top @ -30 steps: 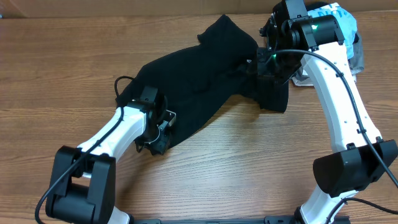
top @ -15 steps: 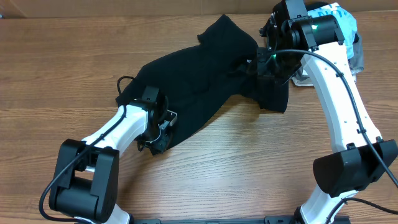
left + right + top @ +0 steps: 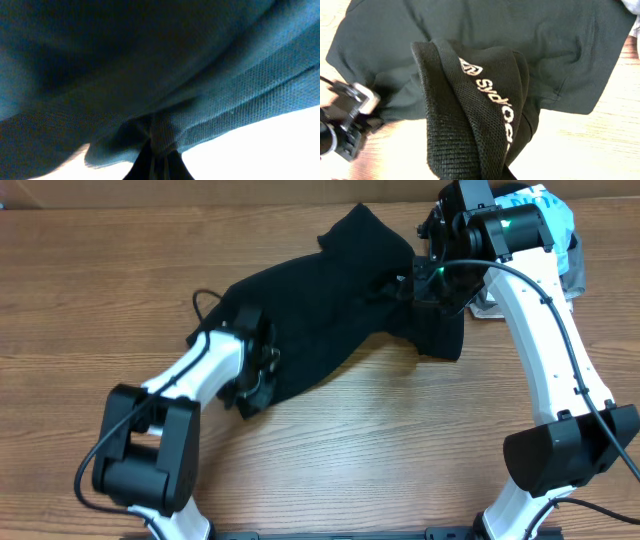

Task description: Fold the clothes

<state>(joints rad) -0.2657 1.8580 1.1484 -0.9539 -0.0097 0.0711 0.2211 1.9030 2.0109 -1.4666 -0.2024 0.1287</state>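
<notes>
**Both arms have a bite of the black garment**

You've got the black garment (image 3: 330,310) sprawled diagonally across the upper middle of the wooden bench (image 3: 400,470). It's wrinkly and runs from lower left up toward the far right.

Your left gripper (image 3: 252,385) sits at the garment's lower-left edge. In the left wrist view its jaws are clamped on a bunched pinch of fabric, and cloth fills nearly the whole frame.

Your right gripper (image 3: 428,280) is at the garment's right end. The right wrist view shows a thick fold of knit fabric lifted close to the camera. The jaws look closed on it low in the frame, though the cloth hides most of them. A white printed logo (image 3: 487,97) runs along that lifted fold, and the rest of the garment lies on the bench below it.

At the far right corner, behind the right arm, there's a light blue shirt (image 3: 548,205) with a grey garment (image 3: 577,265) beside it. You can't tell whether the black cloth touches them.
</notes>
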